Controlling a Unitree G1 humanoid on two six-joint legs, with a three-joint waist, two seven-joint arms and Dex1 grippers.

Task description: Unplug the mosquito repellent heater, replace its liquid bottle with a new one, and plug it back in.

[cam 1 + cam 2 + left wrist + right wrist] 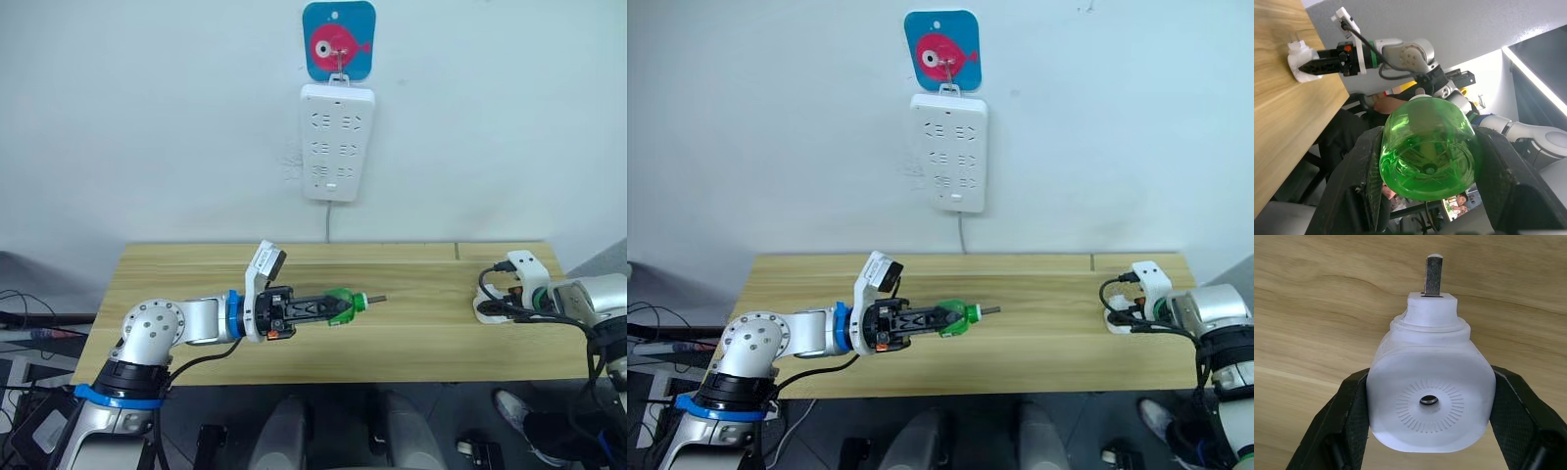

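Over the wooden table point(411, 338), the left gripper point(338, 306) holds a green liquid bottle point(1427, 147) horizontally, its fingers closed against the bottle's sides and the thin wick end pointing toward the robot's right. At the table's right end, the right gripper point(1430, 401) clamps the mosquito repellent heater point(1430, 387) between both fingers — the white unit rests at the wood, vent hole facing the wrist camera, a metal prong showing beyond it. On the wall above hangs a white power strip point(336, 142).
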